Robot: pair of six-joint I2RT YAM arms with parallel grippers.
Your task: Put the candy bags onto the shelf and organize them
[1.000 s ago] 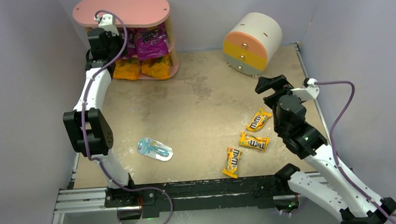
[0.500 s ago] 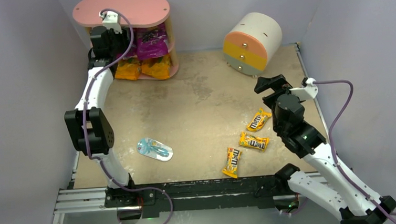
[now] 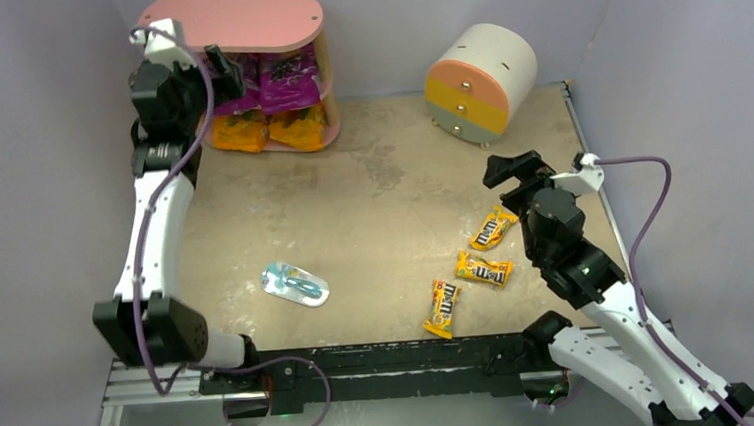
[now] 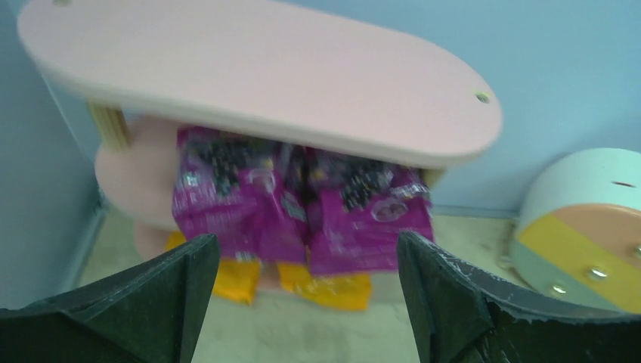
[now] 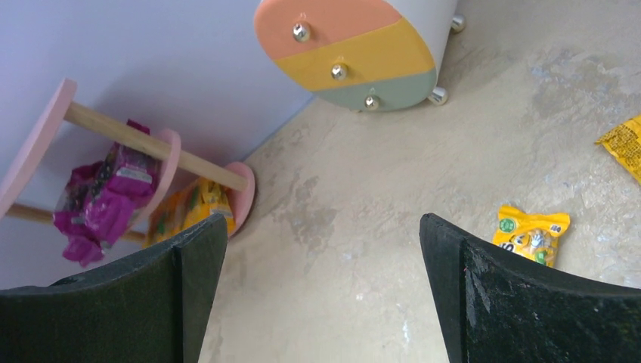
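The left gripper [image 4: 302,251] is held just in front of the pink shelf [image 4: 249,72] at the far left. Its fingers are spread wide and nothing is held between them. Two purple grape bags [image 4: 234,197] are stood side by side on the middle tier, and two orange-yellow bags [image 3: 272,130] are seen on the bottom tier beneath them. Four M&M's packs [image 3: 484,268] are lying apart on the table [image 3: 382,193] at the near right. Near them is the right gripper [image 5: 321,227], likewise spread and empty. A drum cabinet [image 3: 479,81] is set at the far right.
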